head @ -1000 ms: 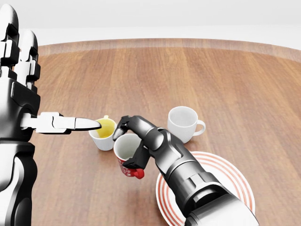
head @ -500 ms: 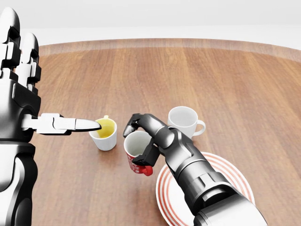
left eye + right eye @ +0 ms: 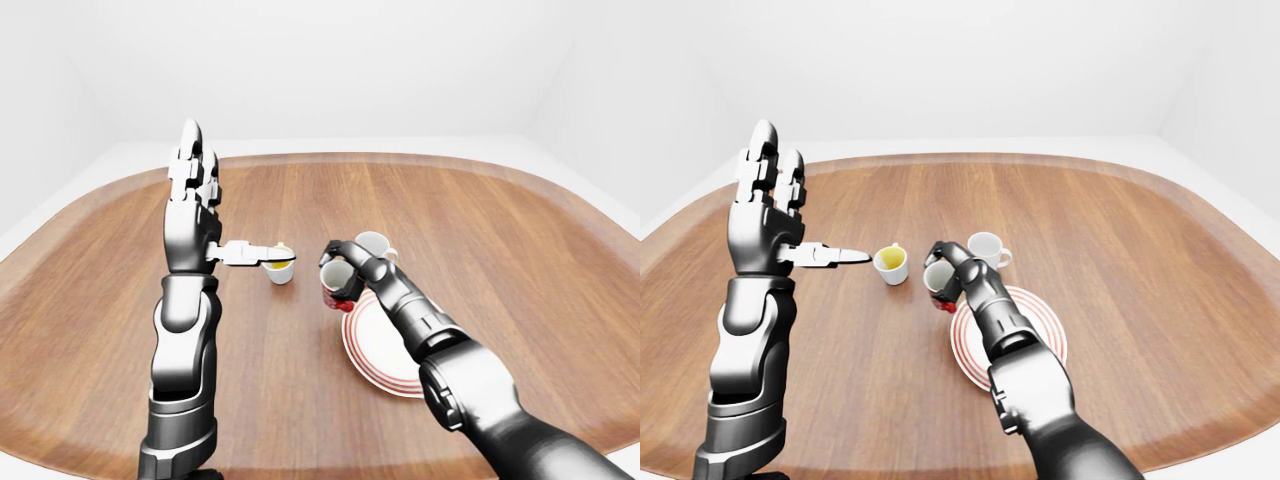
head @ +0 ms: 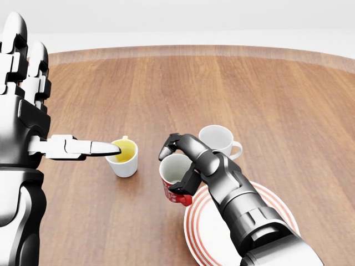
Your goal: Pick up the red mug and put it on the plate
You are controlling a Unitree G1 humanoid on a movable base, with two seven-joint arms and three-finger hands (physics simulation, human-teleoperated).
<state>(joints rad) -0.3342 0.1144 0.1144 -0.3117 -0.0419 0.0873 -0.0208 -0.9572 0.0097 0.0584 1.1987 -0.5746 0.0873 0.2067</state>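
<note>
My right hand (image 4: 180, 160) is shut on the red mug (image 4: 176, 183), which has a white inside, and holds it above the table just left of the plate's left rim. The plate (image 4: 280, 213) is white with red rings and lies at the lower right of the head view, mostly under my right forearm. My left hand (image 4: 33, 111) is raised upright at the left edge, fingers spread open and empty, its thumb (image 4: 94, 147) pointing right toward the yellow mug.
A white mug with a yellow inside (image 4: 124, 157) stands left of the red mug. A plain white mug (image 4: 217, 141) stands just above the plate. All rest on a large round wooden table (image 4: 266, 94) with its far edge near the top.
My right hand has carried the red mug rightward toward the plate's left rim. The left hand and the other mugs have stayed where they were.
</note>
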